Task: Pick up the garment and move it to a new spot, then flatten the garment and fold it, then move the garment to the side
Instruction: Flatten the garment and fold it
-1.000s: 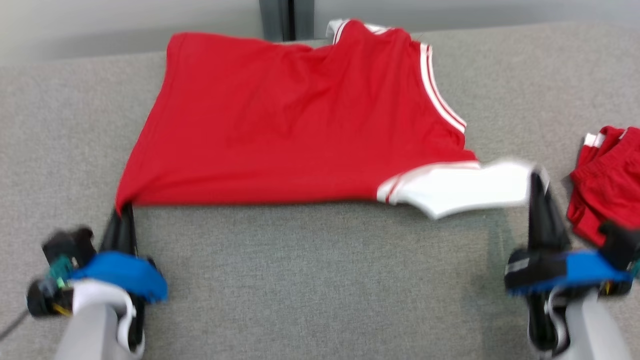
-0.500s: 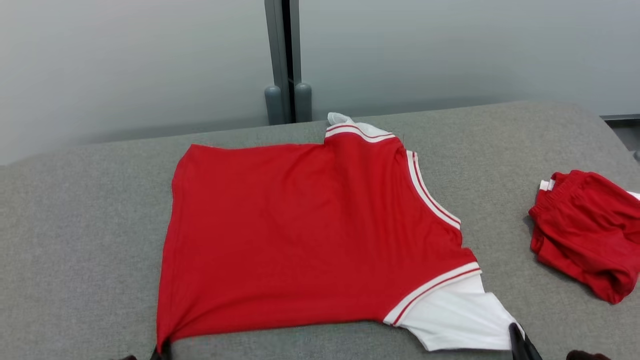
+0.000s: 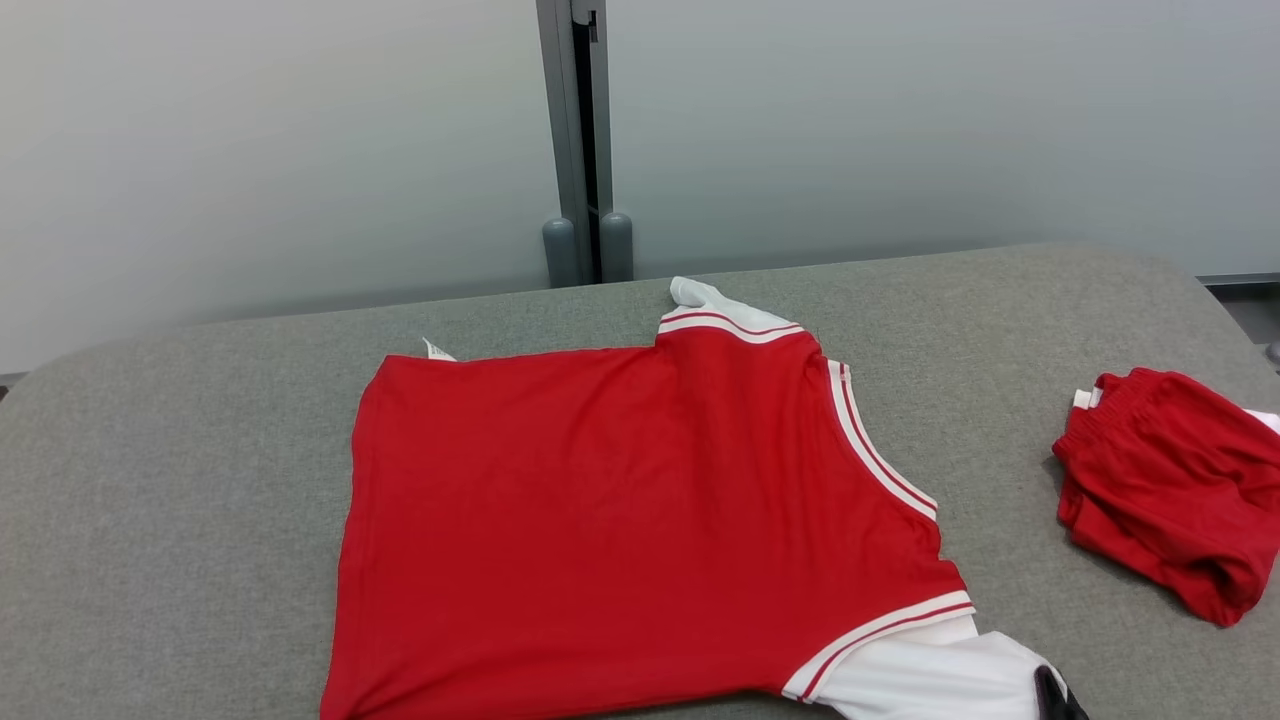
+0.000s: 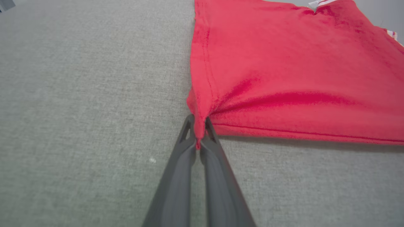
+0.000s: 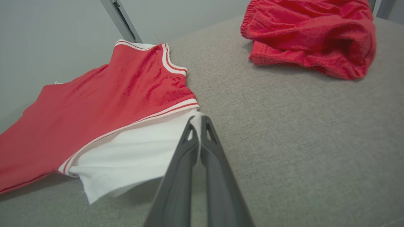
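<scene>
The garment (image 3: 620,530) is a red shirt with white-and-red trim and a white sleeve, spread across the grey table (image 3: 180,500). My left gripper (image 4: 199,126) is shut on the garment's (image 4: 284,63) near red hem corner, which bunches between the fingers. My right gripper (image 5: 199,121) is shut on the edge of the white sleeve (image 5: 139,154), holding it slightly off the surface. In the head view only a dark fingertip of the right gripper (image 3: 1055,695) shows at the bottom edge, against the sleeve (image 3: 930,680).
A second red garment (image 3: 1170,490) lies crumpled at the table's right side, also in the right wrist view (image 5: 309,34). A pale wall with a grey vertical post (image 3: 580,140) stands behind the table's far edge. Bare grey cloth lies left of the shirt.
The head camera has tilted upward, so the wall has come into view and the left gripper has left the picture and the right one has slid to the bottom edge. The grips on the garment are unchanged.
</scene>
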You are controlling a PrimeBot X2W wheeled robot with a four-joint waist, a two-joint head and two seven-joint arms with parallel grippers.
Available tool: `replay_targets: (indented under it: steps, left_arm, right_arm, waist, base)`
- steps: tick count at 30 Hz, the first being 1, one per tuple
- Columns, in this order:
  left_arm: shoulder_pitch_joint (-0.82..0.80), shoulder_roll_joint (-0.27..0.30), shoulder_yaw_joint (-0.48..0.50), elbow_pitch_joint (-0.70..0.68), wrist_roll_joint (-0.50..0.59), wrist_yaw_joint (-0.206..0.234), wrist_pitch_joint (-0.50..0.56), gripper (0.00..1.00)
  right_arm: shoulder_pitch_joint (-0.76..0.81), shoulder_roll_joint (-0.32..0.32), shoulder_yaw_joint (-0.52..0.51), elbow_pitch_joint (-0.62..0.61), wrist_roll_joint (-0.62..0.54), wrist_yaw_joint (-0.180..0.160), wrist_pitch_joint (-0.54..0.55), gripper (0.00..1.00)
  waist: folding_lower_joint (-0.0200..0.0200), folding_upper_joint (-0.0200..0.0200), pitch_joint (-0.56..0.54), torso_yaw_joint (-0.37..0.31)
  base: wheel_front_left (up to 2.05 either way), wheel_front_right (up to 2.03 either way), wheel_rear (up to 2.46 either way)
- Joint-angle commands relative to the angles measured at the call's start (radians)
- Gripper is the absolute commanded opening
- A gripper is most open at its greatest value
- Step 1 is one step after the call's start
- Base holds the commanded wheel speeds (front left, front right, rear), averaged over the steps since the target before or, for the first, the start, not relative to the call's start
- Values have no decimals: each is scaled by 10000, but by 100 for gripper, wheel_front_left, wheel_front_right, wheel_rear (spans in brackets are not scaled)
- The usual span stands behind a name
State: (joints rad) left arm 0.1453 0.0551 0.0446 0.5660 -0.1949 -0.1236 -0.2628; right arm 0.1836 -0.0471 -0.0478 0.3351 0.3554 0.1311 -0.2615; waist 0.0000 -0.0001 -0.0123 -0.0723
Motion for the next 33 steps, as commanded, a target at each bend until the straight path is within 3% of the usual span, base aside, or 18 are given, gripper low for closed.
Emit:
replay_targets:
  steps: [1,8,19,26,33]
  left_arm:
    - [-229,15,-89,-218,64,-4,-26,0]
    - [-1607,180,-656,-683,184,-88,-25,0]
    - [-3797,767,-1928,947,-92,-76,-27,0]
    - [-4846,1011,-2120,1827,-368,-76,-27,0]
    - [-5490,1158,-2160,1836,-420,-77,-27,0]
  right_arm:
    - [-244,-65,-13,-161,32,-4,-52,0]
    - [-1632,-65,-108,-381,9,-4,-47,0]
    - [-4127,-62,-496,1112,-669,-2,-43,0]
    - [-5355,-60,-639,1862,-1211,-2,-43,0]
    - [-6161,-59,-778,2352,-1717,-2,-43,0]
  waist:
    - [0,1,54,44]
    - [0,1,404,185]
    - [0,1,914,193]
    - [0,1,1407,208]
    - [0,1,1808,400]
  base:
    - [0,0,0]
    - [0,0,0]
    - [0,0,0]
    - [0,0,0]
    - [0,0,0]
